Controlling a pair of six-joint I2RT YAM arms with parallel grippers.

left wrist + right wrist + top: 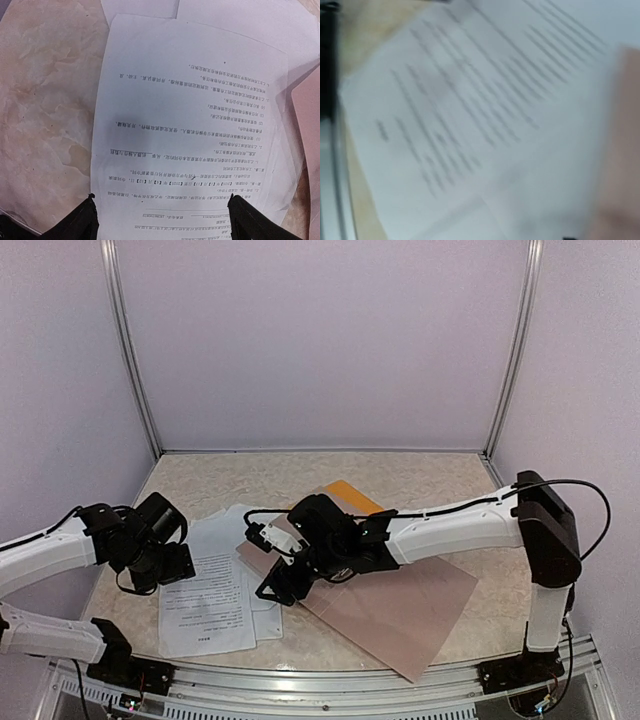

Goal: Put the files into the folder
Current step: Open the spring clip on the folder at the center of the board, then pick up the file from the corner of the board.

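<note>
Left end effector (pixel 161 202) over at least three files (pixel 190 100).

My two arms, both bent inward.
My left gripper (pixel 162 222) hangs with jaws wide apart; my right arm (pixel 450 525) stretches toward nine o'clock, right gripper (pixel 278 585) tilted down, its jaws fairly wide open.

There are at least three overlapping white printed sheets (pixel 205 600), the exact number unclear, one orange-yellow folder (pixel 352 496), one pinkish-brown board (pixel 410 610), and two robot arms, a left arm (pixel 45 550) and a right arm (pixel 450 525).
</note>
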